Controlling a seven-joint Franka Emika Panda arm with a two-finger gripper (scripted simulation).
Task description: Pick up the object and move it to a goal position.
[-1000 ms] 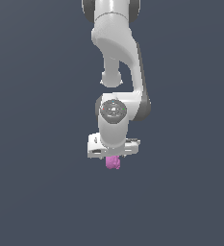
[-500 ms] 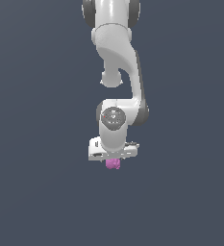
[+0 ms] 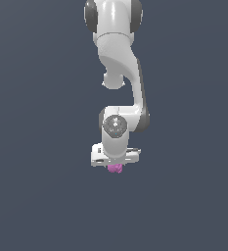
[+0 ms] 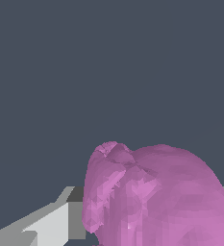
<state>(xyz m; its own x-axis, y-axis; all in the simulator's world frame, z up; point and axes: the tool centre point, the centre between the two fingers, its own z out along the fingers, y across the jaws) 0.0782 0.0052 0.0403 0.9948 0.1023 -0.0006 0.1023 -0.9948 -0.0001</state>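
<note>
Pinching object | gripper apparently clamped on it | magenta-pink, lumpy, small

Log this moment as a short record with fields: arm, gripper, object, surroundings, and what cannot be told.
arm: white Panda arm reaching down from the top of the exterior view
gripper: gripper pointing down, the object at its fingers
object: small magenta-pink lumpy blob, showing just below the gripper body; fills much of the wrist view
surroundings: plain dark grey-blue background
cannot tell: whether the fingers are clamped on the blob; no goal marker visible
</note>
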